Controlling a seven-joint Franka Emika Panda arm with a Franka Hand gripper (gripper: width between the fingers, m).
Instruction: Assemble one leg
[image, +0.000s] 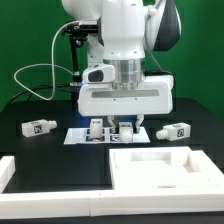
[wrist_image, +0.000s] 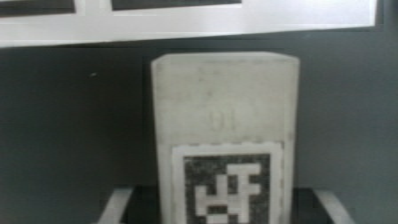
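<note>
My gripper (image: 121, 124) is down at the table by the marker board (image: 78, 137), shut on a leg (image: 122, 128). In the wrist view that leg (wrist_image: 222, 110) fills the middle as a white block with a black-and-white tag on its near end. It sits between the fingers (wrist_image: 128, 205) of the gripper (wrist_image: 222, 208), which press against both its sides. Whether the leg rests on the table or is lifted off it cannot be told.
Another leg (image: 95, 127) lies just beside the gripper on the exterior view's left. Two more lie apart, one at the left (image: 40, 127) and one at the right (image: 172, 131). The large flat white panel (image: 165, 165) lies in front, and a white rim piece (image: 14, 172) at the front left.
</note>
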